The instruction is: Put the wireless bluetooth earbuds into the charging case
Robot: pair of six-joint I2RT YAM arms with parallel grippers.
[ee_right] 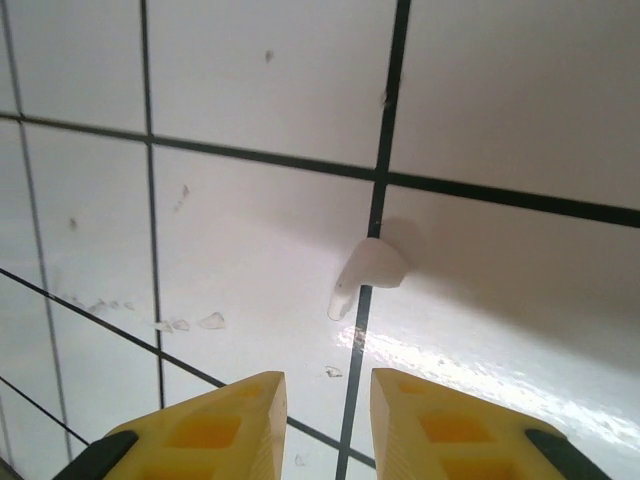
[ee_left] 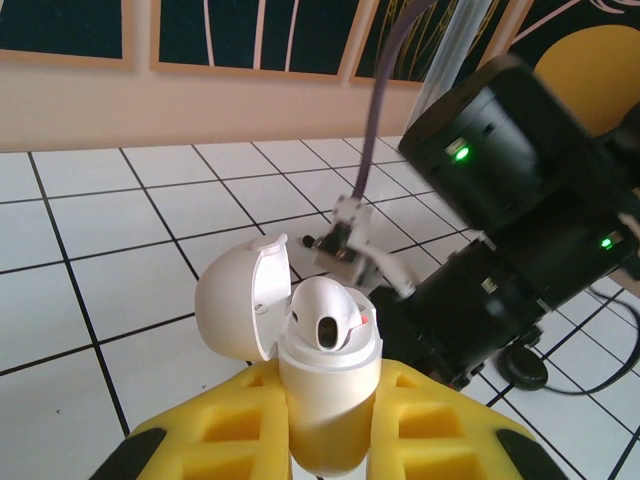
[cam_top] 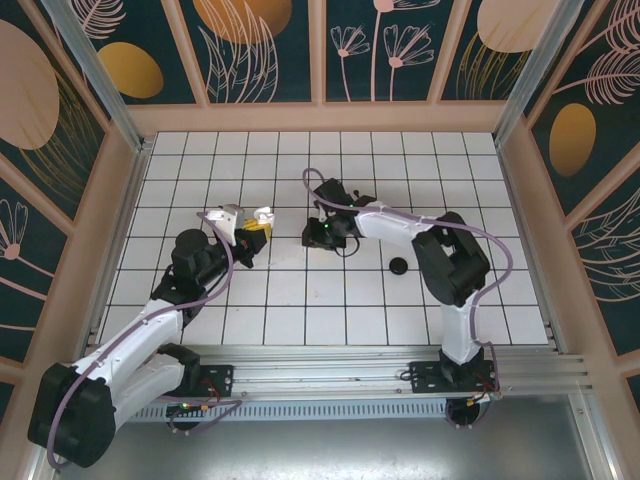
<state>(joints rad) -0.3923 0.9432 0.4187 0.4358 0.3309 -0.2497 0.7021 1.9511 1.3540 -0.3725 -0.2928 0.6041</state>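
Jaws first: left gripper (ee_left: 325, 445) is clamped on the charging case (ee_left: 328, 385), which is held upright at the bottom centre of the left wrist view with its lid (ee_left: 235, 300) open and tipped to the left. One white earbud (ee_left: 325, 322) is already seated in the case; the other slot can't be made out from this angle. Right gripper (ee_right: 328, 425) is spread apart with nothing between the yellow fingers (ee_right: 215, 435), hanging low over the tiled table (ee_right: 250, 90). The second earbud (ee_right: 368, 270) is seen lying loose at the centre of the right wrist view, right on a dark grout line, stem pointing down-left, just above the gap between the fingers.

What could go sideways, as a guess:
- the bud is tiny, smooth and rounded, so it could get squirted out if it's pinched off-centre or on the head
- it lies flat on glossy tile, so it may get nudged away before the fingers close
- if it's grabbed at an odd angle, the stem probably won't line up with the slot, and the seated bud or lid could get bumped
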